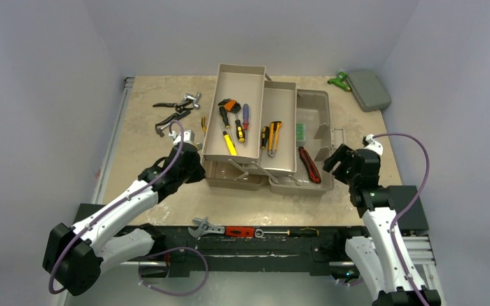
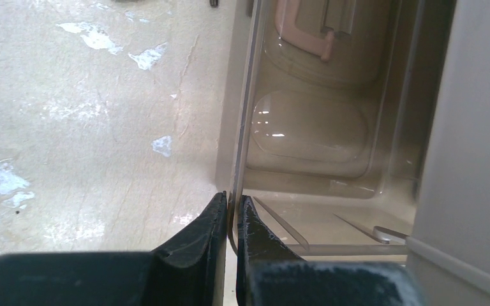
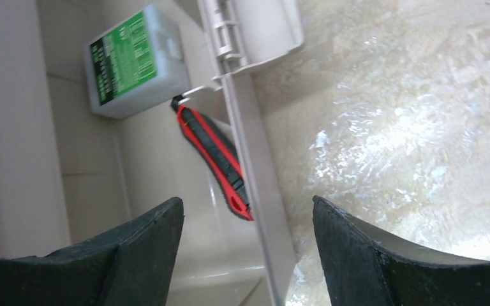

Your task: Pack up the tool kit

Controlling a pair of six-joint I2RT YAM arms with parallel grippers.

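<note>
The beige toolbox of the tool kit stands open mid-table, its two fold-out trays swung out to the left. Screwdrivers and utility knives lie in the trays. A red utility knife and a green-labelled box lie in the base. My left gripper is shut on the thin edge of the smoky lid; the pinkish handle shows beyond. My right gripper is open, straddling the toolbox's right wall without touching it.
Pliers and more hand tools lie on the table left of the trays. A flat grey case and a green clamp sit at the back right. A wrench and a red tool rest along the black front rail.
</note>
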